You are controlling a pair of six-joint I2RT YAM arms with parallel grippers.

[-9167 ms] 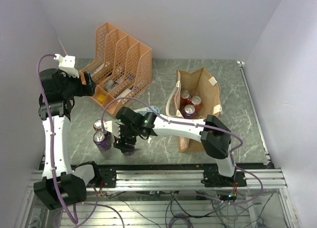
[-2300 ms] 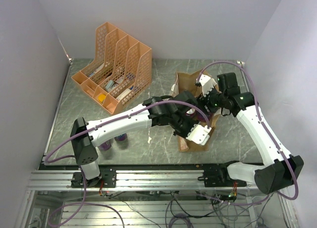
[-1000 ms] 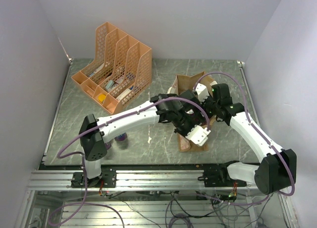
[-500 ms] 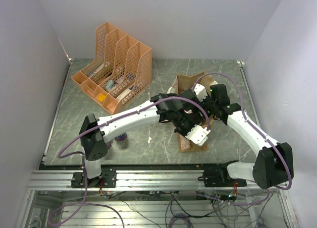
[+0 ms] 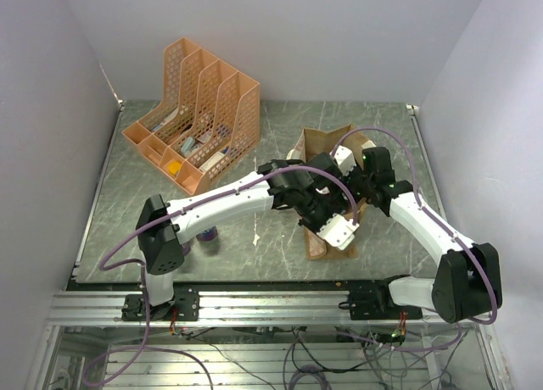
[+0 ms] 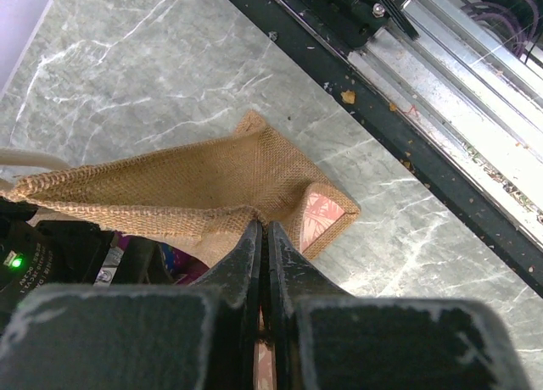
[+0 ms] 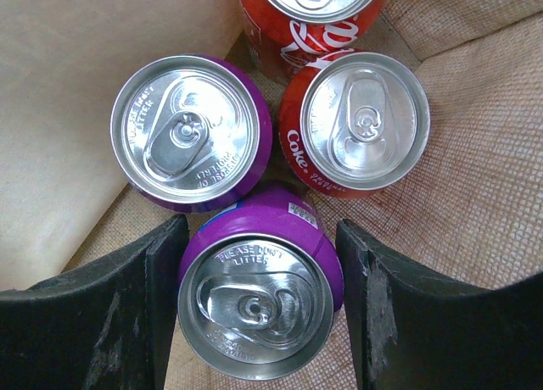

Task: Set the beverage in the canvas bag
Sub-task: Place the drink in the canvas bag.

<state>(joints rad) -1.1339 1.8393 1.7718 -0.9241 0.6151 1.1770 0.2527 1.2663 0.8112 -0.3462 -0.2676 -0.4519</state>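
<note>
Seen from overhead, a grey marbled desk [image 5: 280, 127] holds a tan canvas bag [image 5: 321, 142] standing open at about 3 o'clock from the desk's middle. An orange mesh file organiser [image 5: 199, 110] sits at about 10 o'clock. Both robot arms reach over the bag's mouth.

In the left wrist view, the left fingers [image 6: 253, 254] are pinched tight together on the bag's woven rim. The cloth wall runs off from them toward 9 o'clock. A pinkish side panel [image 6: 321, 216] shows just past the fingertips toward 2 o'clock.

The right wrist view looks straight down into the bag. The right fingers [image 7: 136, 297] stand moderately wide, one against each side of an upright purple can [image 7: 254, 309] at 6 o'clock, gripping it. This can sits inside the bag, crowded against three other cans. A second purple can [image 7: 185, 134] lies at 10 o'clock, a red Coke can [image 7: 365, 123] at 2 o'clock, and another red can [image 7: 314, 4] at 12 o'clock.
</note>
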